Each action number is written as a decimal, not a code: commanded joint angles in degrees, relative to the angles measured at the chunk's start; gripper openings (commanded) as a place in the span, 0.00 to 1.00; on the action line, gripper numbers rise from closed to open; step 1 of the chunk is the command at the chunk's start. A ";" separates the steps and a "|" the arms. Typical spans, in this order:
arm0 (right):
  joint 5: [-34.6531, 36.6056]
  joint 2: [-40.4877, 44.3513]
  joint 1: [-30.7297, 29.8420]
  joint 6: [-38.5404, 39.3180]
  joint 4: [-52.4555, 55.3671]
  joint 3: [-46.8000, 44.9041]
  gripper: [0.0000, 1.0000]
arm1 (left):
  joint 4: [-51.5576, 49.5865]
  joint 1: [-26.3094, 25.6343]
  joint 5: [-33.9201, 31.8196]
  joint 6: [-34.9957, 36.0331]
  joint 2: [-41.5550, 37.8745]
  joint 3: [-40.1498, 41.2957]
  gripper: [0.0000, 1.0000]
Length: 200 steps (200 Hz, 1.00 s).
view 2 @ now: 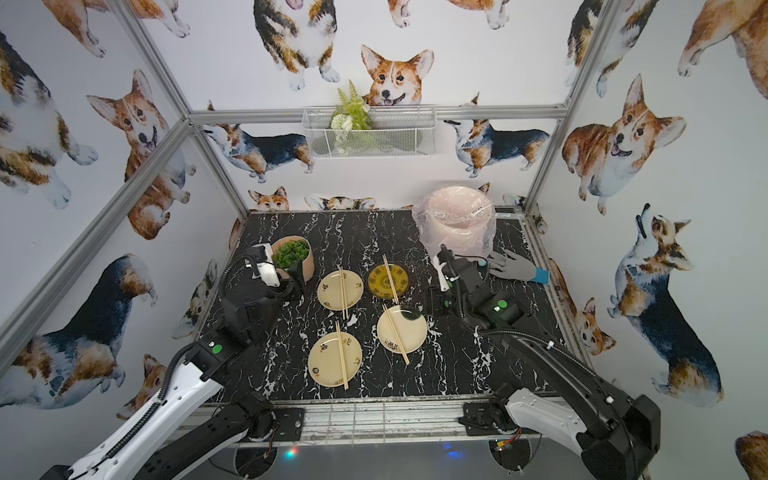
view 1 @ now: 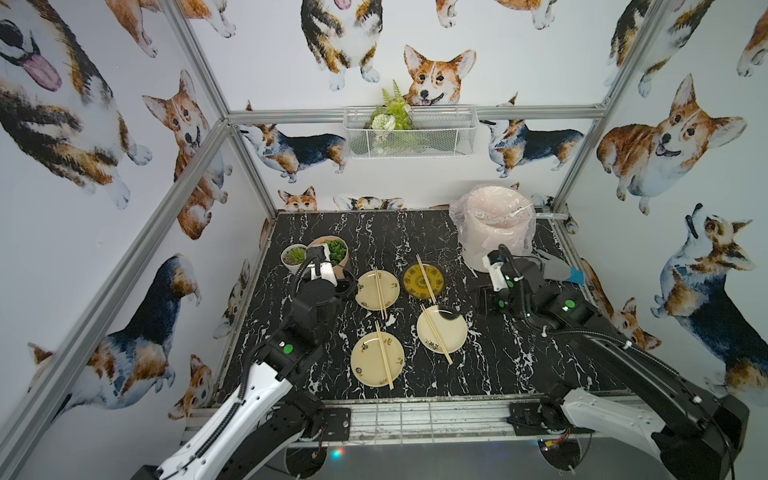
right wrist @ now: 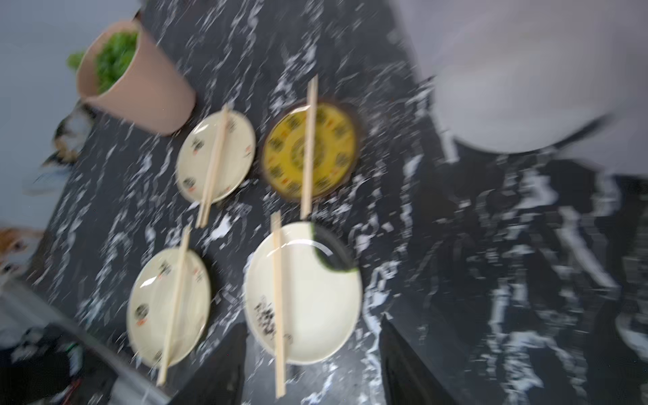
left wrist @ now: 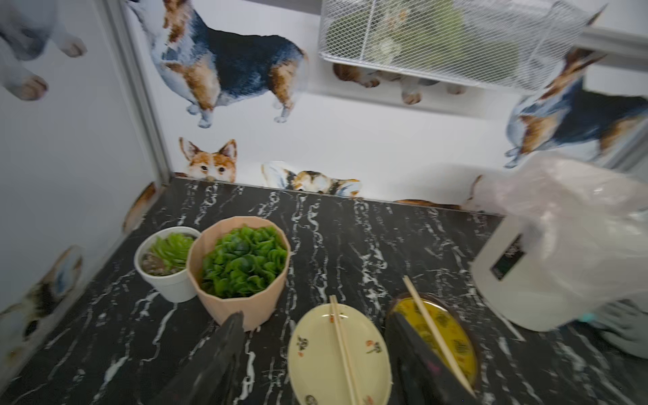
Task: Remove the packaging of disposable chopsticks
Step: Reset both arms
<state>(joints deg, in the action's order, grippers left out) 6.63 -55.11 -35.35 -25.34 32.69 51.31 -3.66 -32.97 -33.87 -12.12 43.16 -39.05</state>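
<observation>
Several pairs of disposable chopsticks lie bare on plates: one on the far cream plate [view 1: 380, 293], one on the yellow plate [view 1: 426, 279], one on the white plate with a dark patch [view 1: 436, 334]. A clear printed strip of packaging [view 1: 496, 217] rests in the lined bin. My left gripper [left wrist: 317, 315] is open above the table, between the tan pot and the far plates, holding nothing. My right gripper [right wrist: 313, 321] is open and empty too, hovering in front of the bin, near the white plate [right wrist: 315, 301]. The right wrist view is blurred.
A pink bin with a crinkly clear liner [view 1: 496, 232] stands at the back right. A grey glove with a blue cuff [view 1: 559, 270] lies beside it. A tan pot of greens [left wrist: 242, 270] and a small white pot [left wrist: 168, 263] stand at the back left. A wire basket [view 1: 411, 133] hangs on the back wall.
</observation>
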 commanded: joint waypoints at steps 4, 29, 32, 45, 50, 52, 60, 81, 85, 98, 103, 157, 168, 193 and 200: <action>25.30 5.69 6.79 4.00 -12.08 -7.13 0.76 | 18.13 7.97 -3.70 10.81 1.50 7.91 0.71; 29.52 5.84 16.47 10.20 -27.44 -16.14 0.77 | 23.79 21.82 8.36 5.86 4.60 14.25 0.71; 30.12 5.49 17.78 10.88 -30.22 -17.42 0.77 | 24.59 23.33 9.28 5.54 5.23 14.97 0.71; 29.59 4.14 21.97 12.76 -38.59 -21.78 0.77 | 30.33 27.71 12.39 6.20 8.27 17.99 0.71; 28.59 3.24 23.49 13.89 -42.89 -23.59 0.77 | 33.74 28.66 12.74 6.75 9.95 19.53 0.71; 28.10 2.86 23.97 14.24 -44.95 -24.52 0.77 | 35.59 29.04 12.83 6.98 10.59 20.06 0.71; 26.70 0.85 25.56 16.34 -52.60 -27.56 0.77 | 42.21 30.56 13.96 7.45 13.84 22.58 0.71; 21.23 -6.53 27.88 21.49 -68.75 -32.54 0.77 | 56.60 34.16 18.69 6.23 24.76 26.16 0.72; 20.06 -8.24 28.31 21.89 -71.12 -33.03 0.77 | 57.89 34.80 19.98 6.66 25.83 26.02 0.72; 15.14 -13.16 29.66 21.72 -72.84 -31.56 0.78 | 55.94 35.22 26.27 8.02 25.05 24.80 0.72; 12.95 -12.58 29.72 21.66 -67.28 -29.32 0.77 | 57.37 35.25 27.11 8.64 25.86 24.54 0.72; 11.10 -13.95 31.83 18.62 -47.62 -21.27 0.77 | 41.54 40.25 36.61 7.53 24.23 19.27 0.74; 8.36 -13.11 31.83 17.76 -52.28 -25.16 0.78 | 31.24 39.30 32.91 7.96 22.37 16.40 0.75; 3.40 -16.18 31.84 21.77 -74.69 -35.09 0.80 | 47.36 39.22 32.48 8.25 26.29 22.71 0.78; 2.69 -16.06 32.06 22.28 -72.27 -34.07 0.80 | 43.85 39.24 32.25 8.33 28.12 21.08 0.79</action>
<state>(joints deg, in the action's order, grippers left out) 13.87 -69.60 -3.62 -5.96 -32.49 19.03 41.95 6.00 -1.45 -5.21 66.39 -19.40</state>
